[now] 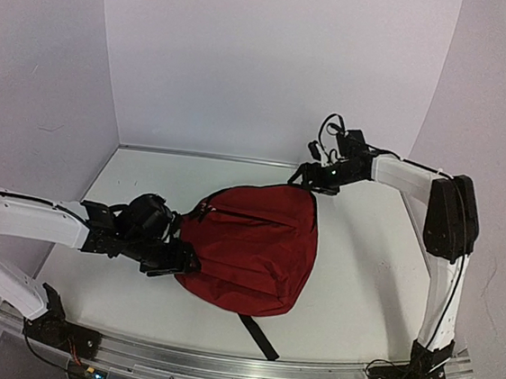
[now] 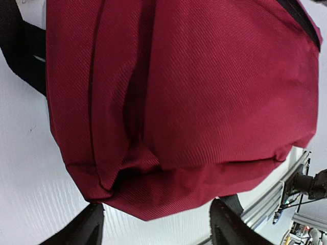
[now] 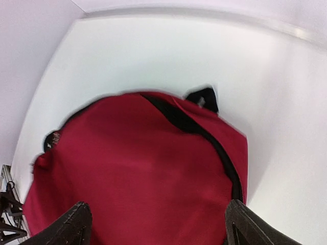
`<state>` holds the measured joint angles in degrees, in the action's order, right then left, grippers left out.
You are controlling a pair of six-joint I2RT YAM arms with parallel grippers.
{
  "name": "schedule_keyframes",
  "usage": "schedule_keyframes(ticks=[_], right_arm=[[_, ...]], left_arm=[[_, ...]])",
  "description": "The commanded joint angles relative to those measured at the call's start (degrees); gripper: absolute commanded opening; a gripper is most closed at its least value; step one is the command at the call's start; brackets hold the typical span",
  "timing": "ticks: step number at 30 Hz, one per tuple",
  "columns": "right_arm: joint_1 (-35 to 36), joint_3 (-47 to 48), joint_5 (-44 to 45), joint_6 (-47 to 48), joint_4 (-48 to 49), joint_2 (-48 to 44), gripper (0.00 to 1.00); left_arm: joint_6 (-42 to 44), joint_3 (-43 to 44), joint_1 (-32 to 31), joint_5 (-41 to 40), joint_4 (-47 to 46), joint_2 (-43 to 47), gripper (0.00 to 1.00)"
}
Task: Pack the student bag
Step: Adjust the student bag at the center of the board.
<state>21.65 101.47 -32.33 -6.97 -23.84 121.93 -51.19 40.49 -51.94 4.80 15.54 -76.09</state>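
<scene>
My left end effector [image 1: 187, 260] is spread wide and grasps nothing, its tips at the left edge of the bag [image 1: 252, 244], mid-frame on the table [image 1: 361, 282]. My right end effector [image 1: 301, 177], likewise released, hovers at the bag's upper right.

ok so from the top cam: the left arm [image 1: 32, 221] has its base at 7 o'clock, folds at the elbow by the 9 o'clock edge, and the forearm lies low and nearly flat, pointing toward 3 o'clock. The left gripper [image 1: 182, 259] sits a bit toward 7 o'clock of centre with its jaws spread wide. On its wrist cam the dark fingers [image 2: 82, 229] poke in at 6 o'clock, well apart.

The right arm [image 1: 408, 174] stands up from its base at 5 o'clock, bends around 3 o'clock, and the forearm points toward 9 o'clock. The right gripper [image 1: 304, 177] is just 1 o'clock of centre, jaws wide too, with the fingertips [image 3: 245, 227] in its cam's bottom corners.
</scene>
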Motion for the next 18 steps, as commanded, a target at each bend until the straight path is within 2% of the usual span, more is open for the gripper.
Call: schedule_keyframes(ticks=[1,5,8,11,14,16,18], right_arm=[[-0.05,-0.5,-3.97,0.4,-2.38,3.1,0.81],[-0.08,-7.43,-7.27,1.0,-2.93,0.14,0.68],[-0.11,-15.41,-8.54,2.29,-3.28,-6.11,0.64],[-0.02,-23.29,-11.19,3.1,-3.32,-12.82,0.61],[1.78,-31.76,-16.53,2.98,-3.41,-18.89,0.6],[6.04,-36.9,-18.53,3.8,-3.52,-22.11,0.6],[12.74,-39.5,-19.11,5.02,-3.58,-24.63,0.62]], left_arm=[[-3.2,2.03,0.37,-2.0,-6.06,-5.11,0.64],[-3.48,3.95,5.13,1.44,-10.34,-12.47,0.48],[-2.97,4.2,11.48,6.15,-15.18,-16.11,0.37],[2.37,9.55,17.7,7.82,-15.24,-20.57,0.3],[8.26,21.01,23.26,10.96,-12.77,-27.65,0.29],[11.17,31.94,25.72,14.09,-9.97,-33.5,0.33],[15.2,41.28,26.63,15.22,-5.66,-37.79,0.41]])
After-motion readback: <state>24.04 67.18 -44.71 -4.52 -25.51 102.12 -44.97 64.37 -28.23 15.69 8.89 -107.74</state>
